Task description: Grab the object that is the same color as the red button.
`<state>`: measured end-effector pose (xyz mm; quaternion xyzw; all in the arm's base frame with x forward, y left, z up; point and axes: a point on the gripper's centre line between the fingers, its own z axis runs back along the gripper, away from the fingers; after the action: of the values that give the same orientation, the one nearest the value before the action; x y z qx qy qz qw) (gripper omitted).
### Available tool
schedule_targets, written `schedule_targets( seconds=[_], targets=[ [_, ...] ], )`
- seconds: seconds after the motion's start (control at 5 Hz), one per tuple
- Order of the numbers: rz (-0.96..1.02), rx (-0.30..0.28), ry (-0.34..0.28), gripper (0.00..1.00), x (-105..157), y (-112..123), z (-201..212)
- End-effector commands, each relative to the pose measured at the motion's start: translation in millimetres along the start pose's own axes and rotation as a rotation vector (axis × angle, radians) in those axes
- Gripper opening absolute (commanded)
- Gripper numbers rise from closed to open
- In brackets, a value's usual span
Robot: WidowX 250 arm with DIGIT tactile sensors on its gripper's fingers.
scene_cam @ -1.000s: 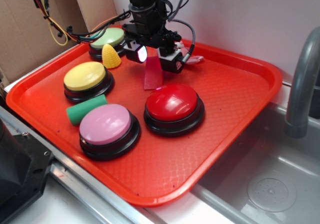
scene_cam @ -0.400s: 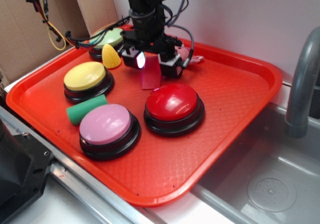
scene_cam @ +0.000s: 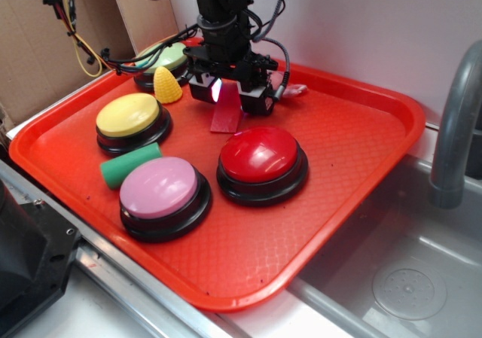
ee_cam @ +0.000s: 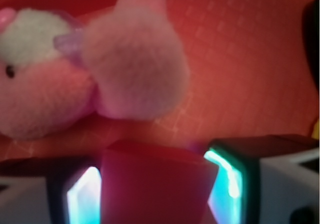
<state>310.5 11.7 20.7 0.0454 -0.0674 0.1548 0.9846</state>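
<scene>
The object, a small red wedge block point(scene_cam: 226, 114), rests on the red tray point(scene_cam: 343, 138) just behind the large glossy red button point(scene_cam: 261, 154). My gripper point(scene_cam: 230, 97) reaches down over the wedge with a finger on each side, shut on it. In the wrist view the wedge point(ee_cam: 155, 181) fills the gap between the two glowing pads point(ee_cam: 82, 196) of the gripper point(ee_cam: 155, 199), touching both. A pink plush toy point(ee_cam: 75, 79) lies right behind it.
On the tray also sit a pink button point(scene_cam: 158, 187), a yellow button point(scene_cam: 129, 116), a green button point(scene_cam: 167, 56), a yellow cone point(scene_cam: 166, 86) and a green cylinder point(scene_cam: 129, 165). A sink point(scene_cam: 399, 278) and faucet point(scene_cam: 456, 127) are to the right.
The jaws have drawn in from wide apart to tight against the red wedge. The wedge has shifted slightly left and turned a little.
</scene>
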Motion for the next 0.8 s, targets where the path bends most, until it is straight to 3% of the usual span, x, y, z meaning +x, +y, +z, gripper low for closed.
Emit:
schedule_targets(
  seconds=[0.0, 0.2, 0.4, 0.6],
  targets=[
    [-0.157, 0.002, -0.070, 0.00, 22.4, 5.9, 74.9],
    [-0.244, -0.087, -0.066, 0.00, 26.8, 10.2, 120.6],
    [-0.227, -0.133, -0.108, 0.00, 16.2, 12.3, 153.3],
    [-0.231, -0.239, -0.135, 0.00, -5.9, 18.4, 190.9]
  ],
)
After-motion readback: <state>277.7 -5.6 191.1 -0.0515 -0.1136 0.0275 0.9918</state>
